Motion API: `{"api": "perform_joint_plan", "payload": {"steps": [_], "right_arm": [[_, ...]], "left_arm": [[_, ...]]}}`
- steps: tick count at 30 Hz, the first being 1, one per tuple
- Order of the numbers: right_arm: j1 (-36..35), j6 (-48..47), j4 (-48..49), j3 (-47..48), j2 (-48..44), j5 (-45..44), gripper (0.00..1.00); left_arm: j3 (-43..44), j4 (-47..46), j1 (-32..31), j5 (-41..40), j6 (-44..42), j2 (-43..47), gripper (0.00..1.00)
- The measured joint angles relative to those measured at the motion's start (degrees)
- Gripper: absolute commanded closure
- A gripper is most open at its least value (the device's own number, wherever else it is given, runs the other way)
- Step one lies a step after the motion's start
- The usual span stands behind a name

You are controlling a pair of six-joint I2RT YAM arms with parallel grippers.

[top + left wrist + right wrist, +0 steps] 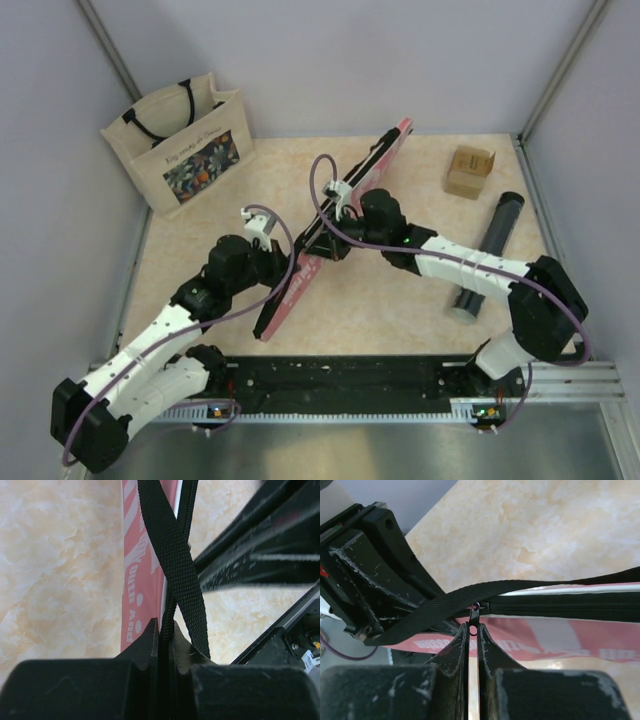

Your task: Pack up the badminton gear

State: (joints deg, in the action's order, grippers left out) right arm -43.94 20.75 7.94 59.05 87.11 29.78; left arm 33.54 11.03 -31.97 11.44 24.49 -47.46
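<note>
Right wrist: right pincer (472,632) clamps zipper pull (474,614); left pincer (165,627) apparently pinches cover (137,570).

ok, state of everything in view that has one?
left tool: shut on cover edge
right tool: shut on zipper pull
cover: lying diagonal, held by both tools
zipper: closed right of the pull, rest hidden
strap: slack across the cover
tube: lying on its side
tote bag: upright, mouth open
cardboard box: open

Woven matt strap (170,555) — glossy smooth cover (135,580).
</note>
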Motion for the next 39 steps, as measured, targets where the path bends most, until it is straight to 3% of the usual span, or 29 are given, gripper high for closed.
{"api": "perform_joint_plan", "payload": {"steps": [6,11,15,23,32,39], "right_arm": [[-2.23,4.61,1.97,-1.42,-0.02,-5.01,1.00],[-1.22,5.42,1.88,-1.42,-0.83,-6.86,1.00],[-1.05,5.40,0.72,-1.51,-0.98,-7.23,1.00],[-0.85,5.40,-0.33,-2.49,-1.01,-7.61,1.00],[-0.83,5.51,0.52,-2.49,0.33,-7.21,1.00],[-0.83,5.92,1.03,-2.47,0.74,-7.21,1.00]], "left_arm": [[0.07,0.26,0.00,-1.44,1.11,-0.07,0.84],[0.83,3.39,0.02,-3.65,1.64,1.68,0.59],[2.58,6.78,0.07,-5.09,2.29,5.11,0.53],[4.94,11.28,0.24,-3.87,-0.68,7.08,0.47],[8.50,15.41,0.28,3.30,-11.41,-1.86,0.46],[9.20,17.42,0.28,2.40,-14.34,-4.44,0.58]]}}
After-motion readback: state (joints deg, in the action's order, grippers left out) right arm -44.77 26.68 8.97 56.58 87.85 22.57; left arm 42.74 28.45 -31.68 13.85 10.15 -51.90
